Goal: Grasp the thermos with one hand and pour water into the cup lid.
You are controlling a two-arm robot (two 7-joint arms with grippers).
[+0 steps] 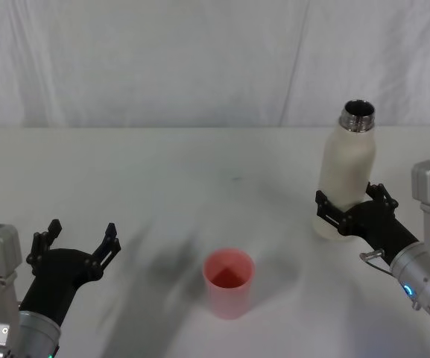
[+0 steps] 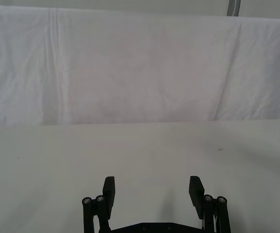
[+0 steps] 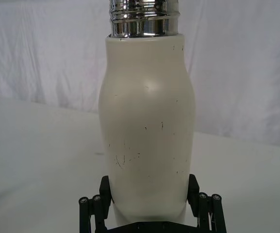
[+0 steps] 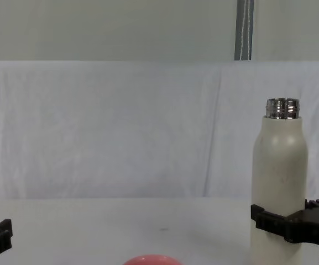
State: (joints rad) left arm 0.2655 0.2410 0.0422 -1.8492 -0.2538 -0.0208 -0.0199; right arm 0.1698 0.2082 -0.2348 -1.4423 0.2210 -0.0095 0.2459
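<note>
**Right hand clamped on the upright thermos; cup lid waits at centre**

In the head view the thermos (image 1: 347,175) stands upright at the right of the frame, cap off, its steel neck open at the top. The right hand (image 1: 351,206) comes in from the lower right corner, its black fingers (image 1: 329,206) pressed against either side of the bottle's lower body, closed on it. The right wrist view shows the same grip from close in: the cream body (image 3: 148,131) rises straight up the middle of the frame, a finger flush against each flank near the bottom edge. In the chest view the thermos (image 4: 279,187) stands at the right, the hand (image 4: 283,222) wrapped about its lower part.

The cup lid (image 1: 228,283) sits mouth-up at the lower centre of the head view, on the white worktop (image 1: 162,186), well apart from the thermos. In the chest view its pink rim (image 4: 151,260) just shows at the bottom edge.

The left hand (image 1: 80,242) rests at the lower left of the head view, fingers spread wide and holding nothing, left of the cup lid. The left wrist view shows its two fingers (image 2: 109,189) parted at the bottom of the frame over bare worktop.
</note>
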